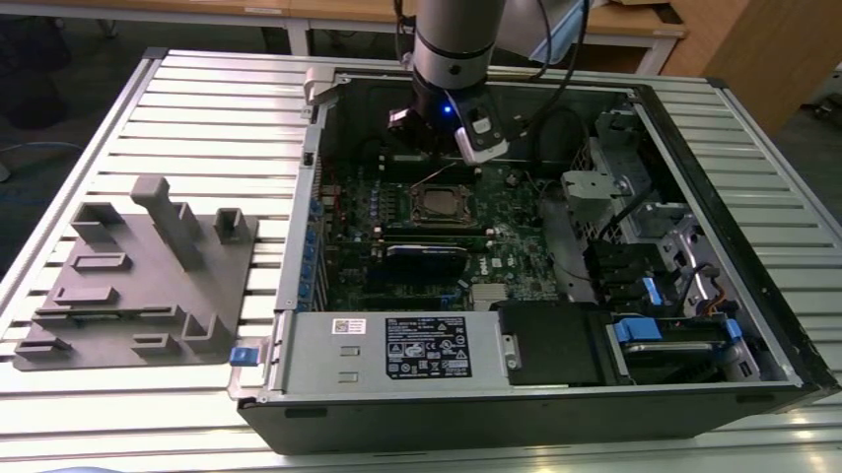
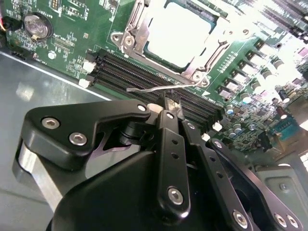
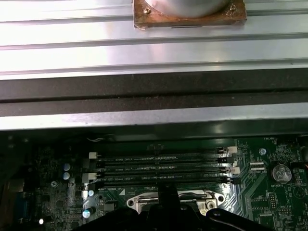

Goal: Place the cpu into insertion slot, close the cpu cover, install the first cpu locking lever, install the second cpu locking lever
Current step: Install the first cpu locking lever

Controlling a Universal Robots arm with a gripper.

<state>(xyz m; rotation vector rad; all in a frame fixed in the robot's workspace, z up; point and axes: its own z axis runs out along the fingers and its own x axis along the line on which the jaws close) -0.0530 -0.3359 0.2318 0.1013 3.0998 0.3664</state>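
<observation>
The cpu [image 2: 180, 31] lies in the insertion slot [image 1: 439, 204] on the green motherboard [image 1: 507, 232], its bright top face showing. The silver cpu cover [image 2: 137, 21] lies flat around it. A thin silver locking lever [image 2: 149, 89] stands raised off the socket's edge and reaches out over the black memory slots [image 2: 130, 72]. My gripper [image 2: 169, 102] hangs right over the socket's far side in the exterior view, fingers shut. Its tips sit just beside the lever. I cannot tell whether they touch it.
The open computer case [image 1: 684, 148] surrounds the board, with a labelled power supply box [image 1: 394, 350] at the front and drive bays with blue tabs [image 1: 634, 330] at the exterior view's right. A grey fixture plate [image 1: 132, 286] lies on the slatted table at that view's left.
</observation>
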